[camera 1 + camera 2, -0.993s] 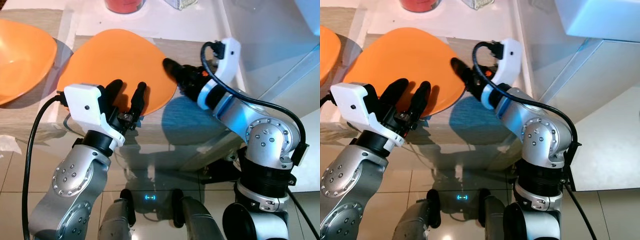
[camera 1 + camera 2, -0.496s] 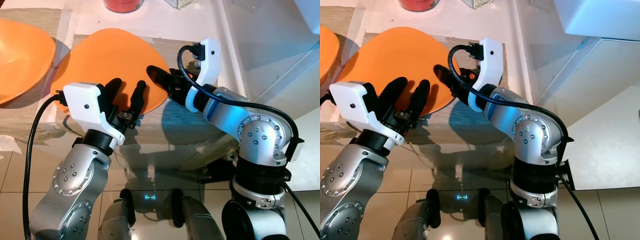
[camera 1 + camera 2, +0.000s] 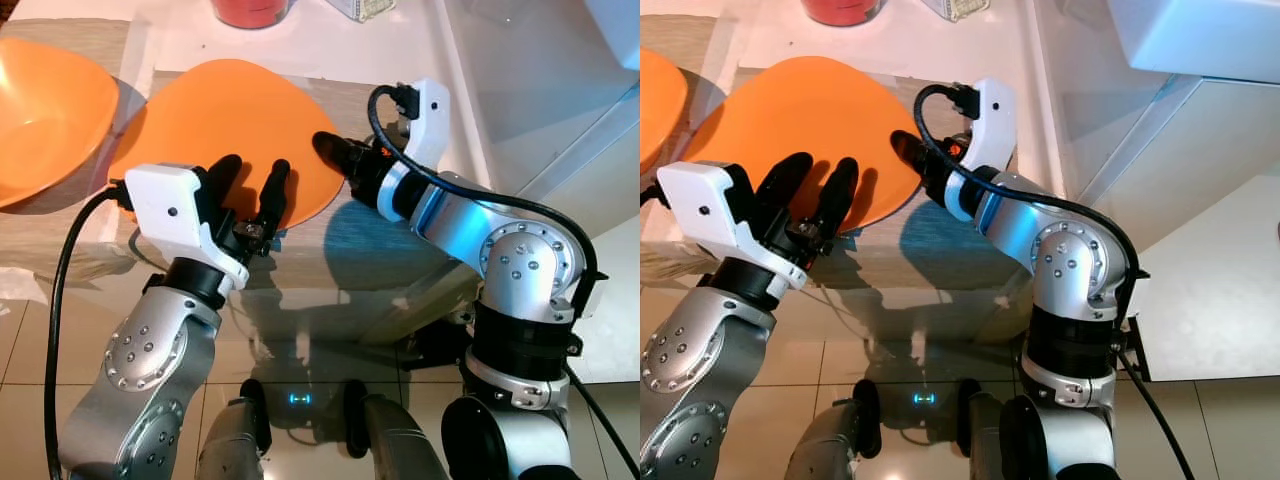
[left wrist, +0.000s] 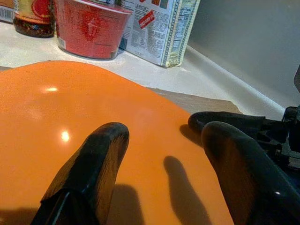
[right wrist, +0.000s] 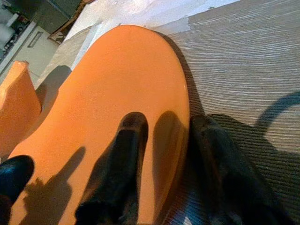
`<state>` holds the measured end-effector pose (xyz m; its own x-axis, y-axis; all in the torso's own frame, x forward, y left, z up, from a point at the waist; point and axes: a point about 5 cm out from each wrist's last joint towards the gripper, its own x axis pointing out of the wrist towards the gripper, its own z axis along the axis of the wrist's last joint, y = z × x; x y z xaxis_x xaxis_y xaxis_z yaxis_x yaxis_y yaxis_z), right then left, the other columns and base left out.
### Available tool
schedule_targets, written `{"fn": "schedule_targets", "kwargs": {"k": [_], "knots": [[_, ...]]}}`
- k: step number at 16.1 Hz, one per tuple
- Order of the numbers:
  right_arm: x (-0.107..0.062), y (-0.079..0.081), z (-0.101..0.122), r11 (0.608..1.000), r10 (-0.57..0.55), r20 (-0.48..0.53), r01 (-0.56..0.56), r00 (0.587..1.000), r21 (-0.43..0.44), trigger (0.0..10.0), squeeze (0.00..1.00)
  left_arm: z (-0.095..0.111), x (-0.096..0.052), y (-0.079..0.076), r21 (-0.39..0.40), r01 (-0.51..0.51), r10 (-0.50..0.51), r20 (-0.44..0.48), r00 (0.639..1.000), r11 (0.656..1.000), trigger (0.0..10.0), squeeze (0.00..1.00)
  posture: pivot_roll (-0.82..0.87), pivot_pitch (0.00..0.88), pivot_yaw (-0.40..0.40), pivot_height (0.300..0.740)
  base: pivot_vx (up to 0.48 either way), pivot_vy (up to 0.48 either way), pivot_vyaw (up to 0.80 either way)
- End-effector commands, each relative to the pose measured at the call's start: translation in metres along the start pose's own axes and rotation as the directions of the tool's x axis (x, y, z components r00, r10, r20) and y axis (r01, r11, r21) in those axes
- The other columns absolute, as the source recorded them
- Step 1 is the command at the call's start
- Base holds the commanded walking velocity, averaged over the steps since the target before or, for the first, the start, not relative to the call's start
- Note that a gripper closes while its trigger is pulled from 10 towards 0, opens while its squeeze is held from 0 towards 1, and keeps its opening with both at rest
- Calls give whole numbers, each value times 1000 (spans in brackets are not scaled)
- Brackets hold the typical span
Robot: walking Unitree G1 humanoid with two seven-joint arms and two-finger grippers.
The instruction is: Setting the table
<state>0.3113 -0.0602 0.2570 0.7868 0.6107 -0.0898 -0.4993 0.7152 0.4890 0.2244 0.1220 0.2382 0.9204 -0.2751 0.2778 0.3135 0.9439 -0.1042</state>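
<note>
Step in hand: positioning orange plate (image 3: 225,125), centre-left of frame on desk (image 3: 400,110). Right hand (image 5: 161,154) straddles plate's rim, fingers parted, not clamped. Left hand (image 3: 250,195) spread above near edge, holding nothing. Next: close right fingers squarely on rim.

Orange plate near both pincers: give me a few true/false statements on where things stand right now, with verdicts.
1. The right pincer straddles the orange plate's rim, one finger above it, one outside on the mat. True.
2. The left pincer is shut on the plate. False: its fingers are apart, over the plate's near edge.
3. An orange bowl sits to the plate's left. True.
4. The plate rests on bare floor tiles. False: it lies on a wood-grain mat on the table.
5. A red cup stands beyond the plate. True.
</note>
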Motion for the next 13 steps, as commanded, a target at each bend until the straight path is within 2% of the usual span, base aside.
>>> {"fn": "schedule_targets", "kwargs": {"k": [1, 7, 8, 10, 13], "knots": [[6, -17, -29, 992, -91, -156, 103, 984, 71, 0, 0, 4, -1, 0, 9, 3, -3, 19, 1000, 1000, 10000, 0, -72, 352, -67, 740, 0, 0, 0], [1, -32, -21, 979, -167, -119, 179, 979, 99, 0, 0, 4, 1, 1, 6, 1, -1, 22, 1000, 1000, 10000, 0, -76, 337, -66, 740, 0, 0, 0], [0, -36, -16, 973, -193, -85, 202, 977, 109, 0, 0, 4, 2, 1, 5, 2, -2, 24, 1000, 1000, 10000, 0, -76, 333, -65, 740, 0, 0, 0], [-7, -42, 11, 967, -237, 71, 228, 969, 113, 0, 0, 4, 3, 1, 5, 5, -5, 27, 1000, 1000, 10000, 0, -79, 326, -64, 740, 0, 0, 0], [-15, -45, 31, 962, -269, 185, 253, 945, 106, 0, 0, 4, 6, 2, 4, 7, -8, 33, 999, 1000, 10000, 0, -84, 310, -61, 740, 0, 0, 0]]}}
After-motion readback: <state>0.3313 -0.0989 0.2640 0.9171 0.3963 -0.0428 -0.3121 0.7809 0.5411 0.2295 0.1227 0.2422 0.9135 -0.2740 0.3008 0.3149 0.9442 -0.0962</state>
